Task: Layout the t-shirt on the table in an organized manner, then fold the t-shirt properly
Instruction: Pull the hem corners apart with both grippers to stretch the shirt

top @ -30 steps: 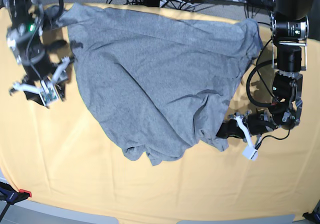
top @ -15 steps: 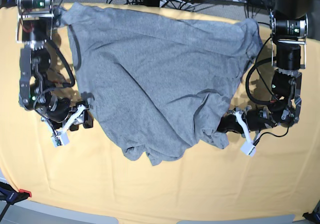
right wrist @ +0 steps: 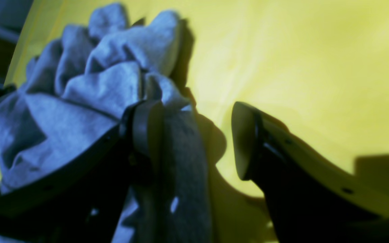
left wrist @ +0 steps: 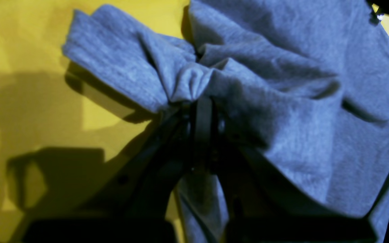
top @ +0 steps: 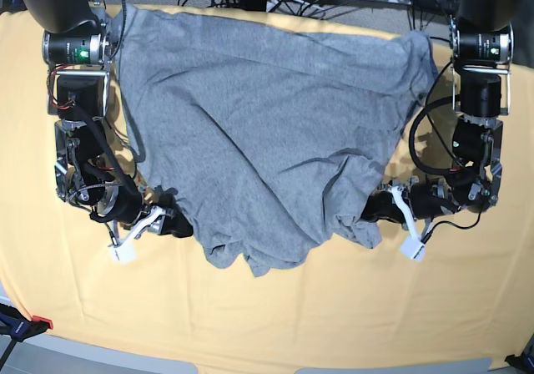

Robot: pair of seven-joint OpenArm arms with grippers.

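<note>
the t-shirt (top: 267,132) lies rumpled across the yellow worktop (top: 334,315), its edge clenched in the left hand (top: 377,213), while the right hand (top: 171,224) gapes at its other side.

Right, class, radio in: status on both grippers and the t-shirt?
Left gripper shut on t-shirt edge. Right gripper open, cloth against one jaw. T-shirt bunched on table. Nothing in the way.
</note>
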